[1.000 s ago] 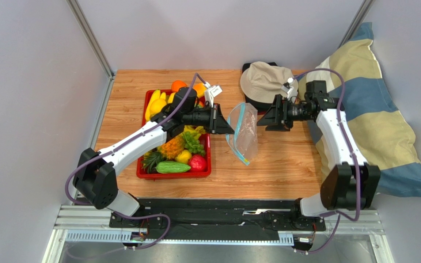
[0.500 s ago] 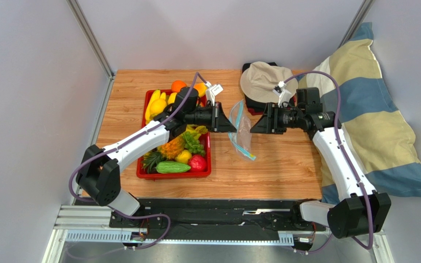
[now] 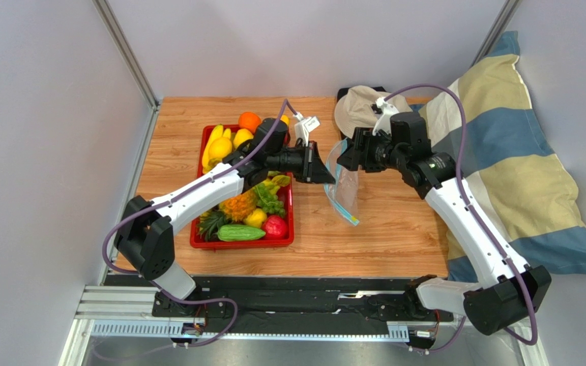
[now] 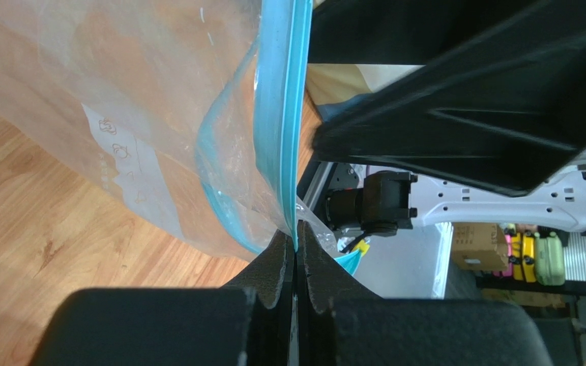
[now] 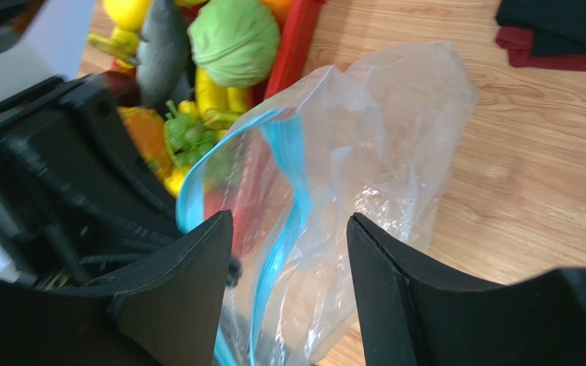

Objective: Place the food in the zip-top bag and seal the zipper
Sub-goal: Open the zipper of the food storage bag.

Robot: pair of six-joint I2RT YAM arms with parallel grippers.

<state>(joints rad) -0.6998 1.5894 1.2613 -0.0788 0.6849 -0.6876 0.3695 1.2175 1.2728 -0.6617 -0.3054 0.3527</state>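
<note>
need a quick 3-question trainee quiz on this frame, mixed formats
1. True or false: the colourful plastic toy food is already inside the clear crinkly zip-top bag.
2. The left jaws are shut on: A) the bag's blue-green zipper strip; B) the red tray; C) the beige hat.
3. Are the right jaws open or shut?
Key: 1 false; 2 A; 3 open.

Arms: two, the left arm (image 3: 197,194) and the right arm (image 3: 464,221)
Tools: two, the left tool (image 3: 330,177) and the right tool (image 3: 347,158)
Zip-top bag (image 3: 346,191): one
Red tray (image 3: 242,244): one
Cucumber (image 3: 240,233): one
Red apple (image 3: 275,226): one
Pineapple (image 3: 236,207): one
Grapes (image 3: 268,200): one bunch
Other fruit: heaped, cannot be counted
Hat (image 3: 357,109): one
Pillow (image 3: 518,152): one
Counter (image 3: 395,244): one
</note>
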